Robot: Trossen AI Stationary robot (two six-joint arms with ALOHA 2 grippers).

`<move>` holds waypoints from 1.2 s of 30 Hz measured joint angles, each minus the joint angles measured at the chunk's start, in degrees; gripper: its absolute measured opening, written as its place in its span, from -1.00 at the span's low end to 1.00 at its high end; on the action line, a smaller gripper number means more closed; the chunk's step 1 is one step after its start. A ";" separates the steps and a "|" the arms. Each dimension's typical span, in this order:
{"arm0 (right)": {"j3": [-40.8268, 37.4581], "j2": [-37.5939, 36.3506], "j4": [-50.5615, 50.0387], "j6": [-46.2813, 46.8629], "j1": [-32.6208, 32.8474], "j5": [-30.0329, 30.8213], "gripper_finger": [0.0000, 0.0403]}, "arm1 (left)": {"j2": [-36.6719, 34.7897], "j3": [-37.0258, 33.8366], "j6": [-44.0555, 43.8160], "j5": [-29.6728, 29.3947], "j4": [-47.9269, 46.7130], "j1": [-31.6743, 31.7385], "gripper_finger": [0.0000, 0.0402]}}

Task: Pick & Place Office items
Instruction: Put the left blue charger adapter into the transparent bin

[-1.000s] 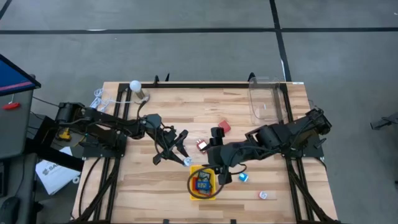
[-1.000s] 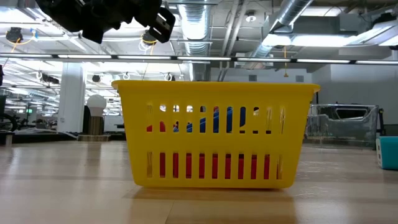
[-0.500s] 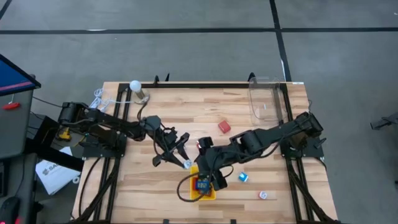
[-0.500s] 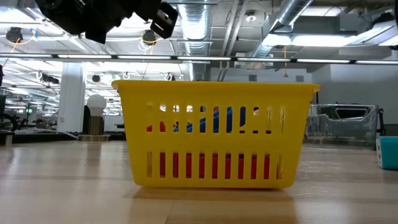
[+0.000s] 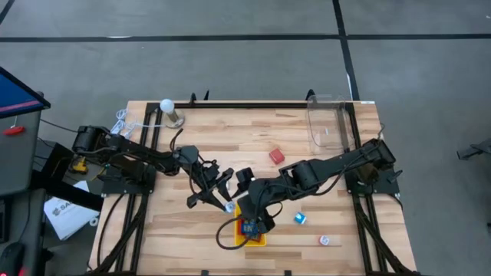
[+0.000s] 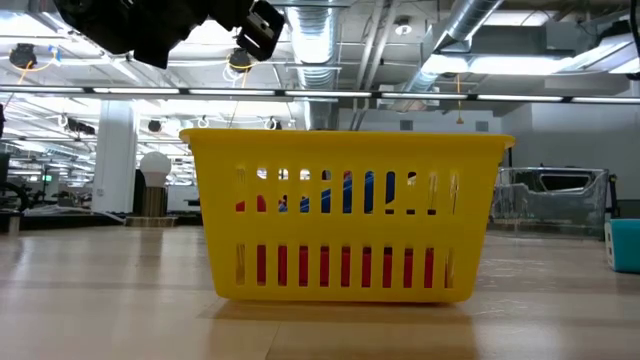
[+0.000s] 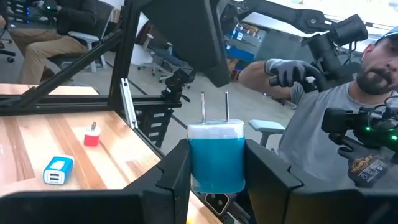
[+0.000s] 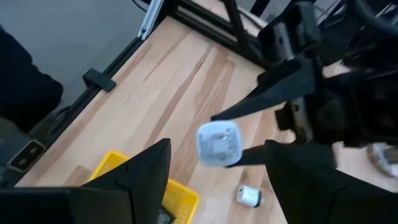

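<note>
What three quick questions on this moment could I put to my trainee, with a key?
1. True or false: the left gripper is shut on the blue plug adapter.
2. Pick one: the right gripper is A) shut on a red clip, B) open over the yellow basket, C) parked at the table's far edge.
3. Short answer: what colour is the block lying on the wood nearest the clear bin?
Key: 1 true; 2 B; 3 red.
</note>
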 joint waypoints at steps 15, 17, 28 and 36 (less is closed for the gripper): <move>-0.02 4.12 3.97 -3.74 -1.05 -1.99 0.24 | 0.37 0.00 0.02 -0.65 0.76 0.02 -0.42; -0.02 4.06 4.19 -3.93 -1.07 -2.20 0.24 | 0.37 0.00 0.04 -0.66 0.71 0.02 -0.40; 0.07 3.89 3.94 -3.62 -1.44 -2.14 0.24 | 0.37 0.00 0.04 -0.66 0.73 0.46 -0.40; 0.07 3.89 3.79 -3.46 -2.37 -1.97 0.24 | 0.37 0.00 -0.31 -0.66 0.77 0.46 -0.42</move>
